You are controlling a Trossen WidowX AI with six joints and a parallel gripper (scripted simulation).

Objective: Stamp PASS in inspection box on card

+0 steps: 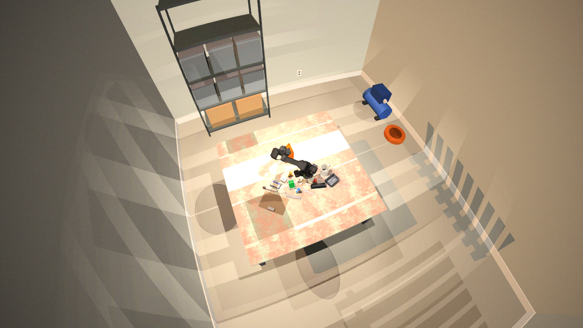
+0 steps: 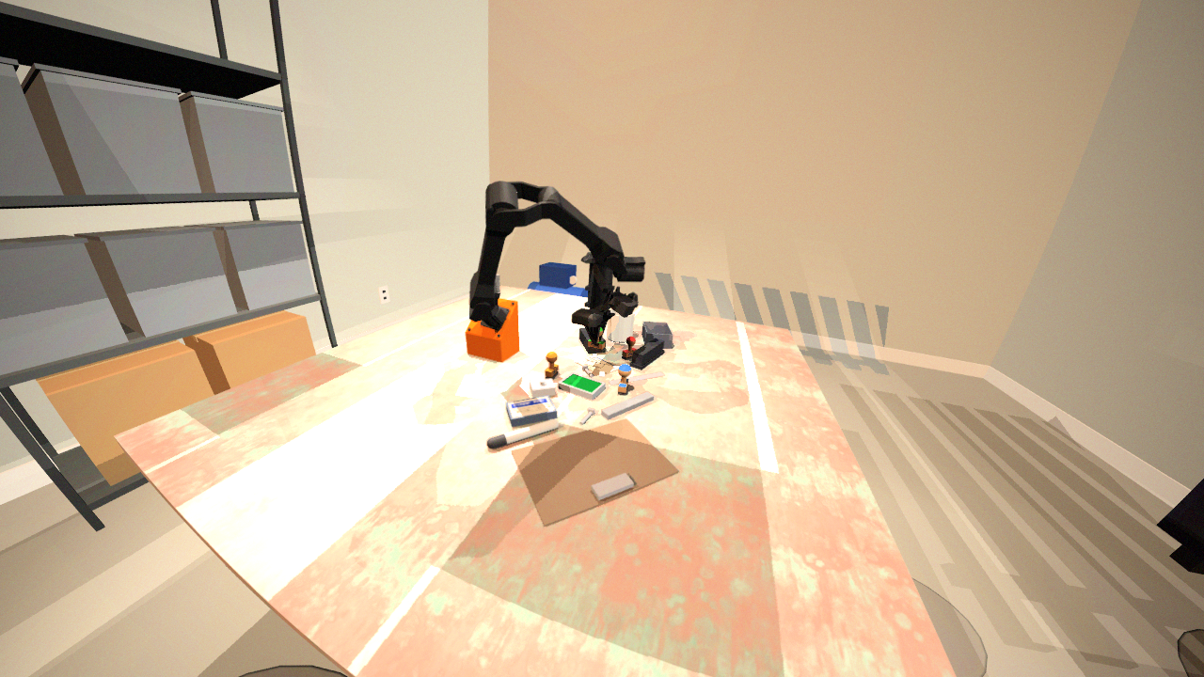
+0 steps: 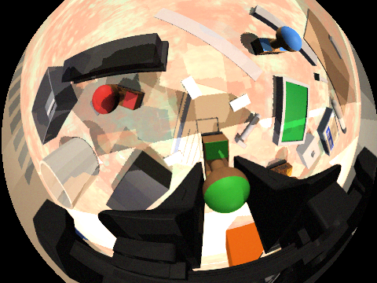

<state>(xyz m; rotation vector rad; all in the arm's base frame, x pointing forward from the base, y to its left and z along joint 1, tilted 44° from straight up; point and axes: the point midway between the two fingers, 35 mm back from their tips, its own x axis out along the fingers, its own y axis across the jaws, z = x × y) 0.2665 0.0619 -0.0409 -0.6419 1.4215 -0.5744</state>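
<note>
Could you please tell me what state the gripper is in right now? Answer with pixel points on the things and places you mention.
Gripper (image 1: 304, 176) (image 2: 594, 337) (image 3: 218, 163): closed on the green-knobbed stamp (image 3: 226, 193), held between its fingers.

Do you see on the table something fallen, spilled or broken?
Nothing stands out: the red-knobbed stamp, blue-knobbed stamp and yellow-knobbed stamp stand upright, the white mug too, and I see no spill or break.
</note>
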